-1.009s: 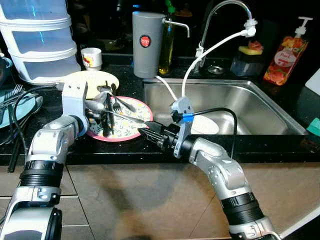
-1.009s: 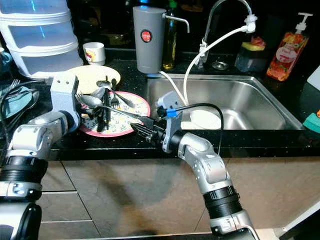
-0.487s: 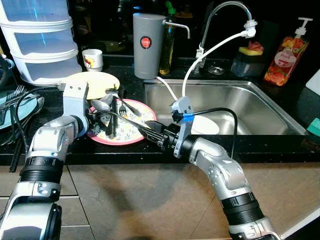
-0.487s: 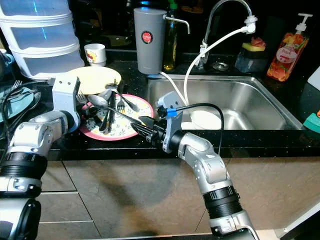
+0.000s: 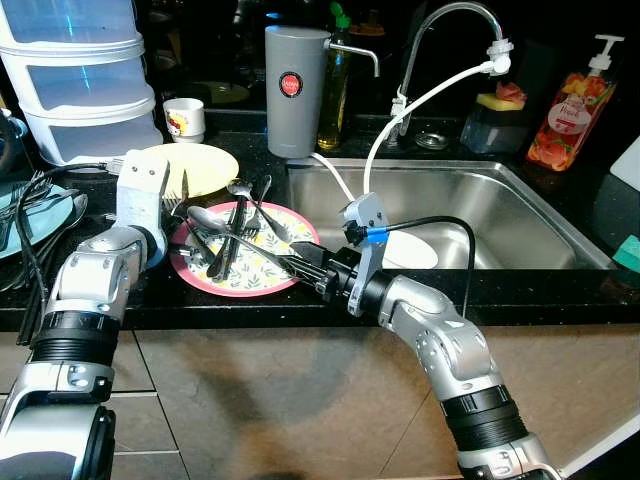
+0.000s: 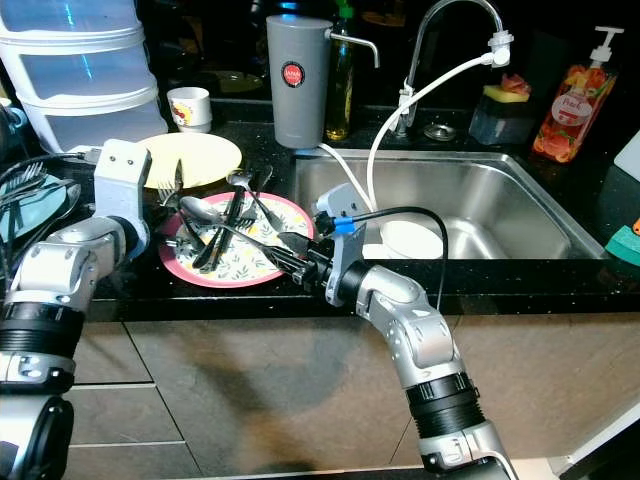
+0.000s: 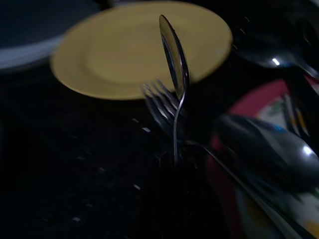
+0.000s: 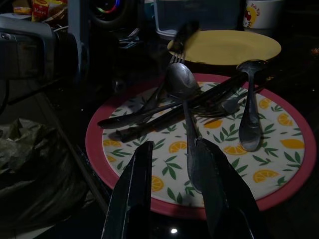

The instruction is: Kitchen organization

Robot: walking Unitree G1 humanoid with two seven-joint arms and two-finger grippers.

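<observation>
Cutlery (image 5: 232, 232) is piled on a patterned plate (image 5: 262, 281) with a pink rim and a lemon-and-leaf print, which is set on the black table (image 5: 150, 300) near its front edge, just beside the sink (image 5: 520, 215). Spoons, forks and dark-handled pieces are seen lying crossed over one another on it. A large spoon (image 8: 185, 107) is laid with its bowl toward the plate's middle and its handle toward the right end effector (image 8: 172, 191), whose two black fingers are spread apart at the plate's front rim, with the spoon's handle just beside one finger; nothing is gripped between them. The left end effector (image 6: 168, 200) is held over the table at the plate's far left side, and in the left wrist view a spoon is seen clamped upright between its fingers. A yellow plate (image 5: 205, 165) is placed behind the patterned one, toward the table's back edge, with a small printed cup (image 5: 183, 118) and a stack of clear plastic containers (image 5: 85, 85) further back at the left corner. A grey dispenser (image 5: 296, 88) and an oil bottle (image 5: 335, 85) are stood by the sink's back left corner. A white plate (image 5: 412, 250) is lying inside the sink, under the tap (image 5: 450, 40). A soap bottle (image 5: 575, 110) is stood at the back right.
</observation>
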